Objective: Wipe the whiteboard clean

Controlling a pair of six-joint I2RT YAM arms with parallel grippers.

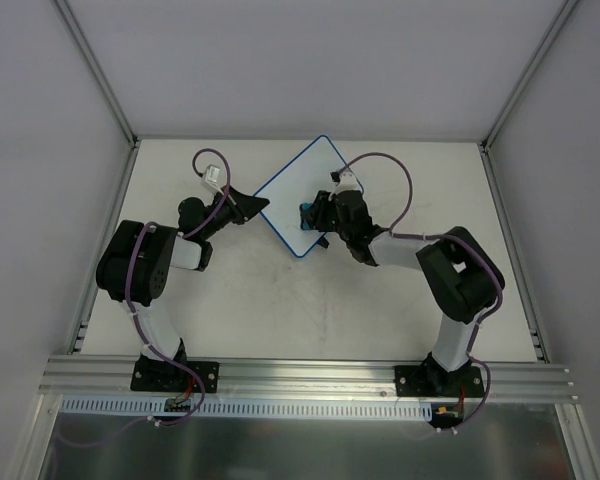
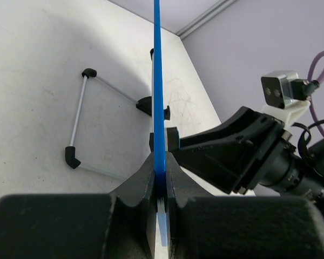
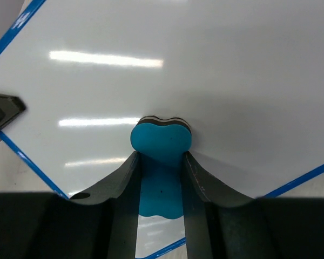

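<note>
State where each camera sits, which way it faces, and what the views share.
Top external: above and behind, looking down at the table; the left arm and right arm show, bases at bottom.
Left wrist: looks along the left gripper, shut on the whiteboard rim, edge-on.
Right wrist: looks down past the right gripper, shut on the eraser against the whiteboard.
Shared: the whiteboard shows in all three.

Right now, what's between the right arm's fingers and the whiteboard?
A blue eraser, pinched in the right fingers, its felt end against the whiteboard. The right wrist view shows it.
</note>
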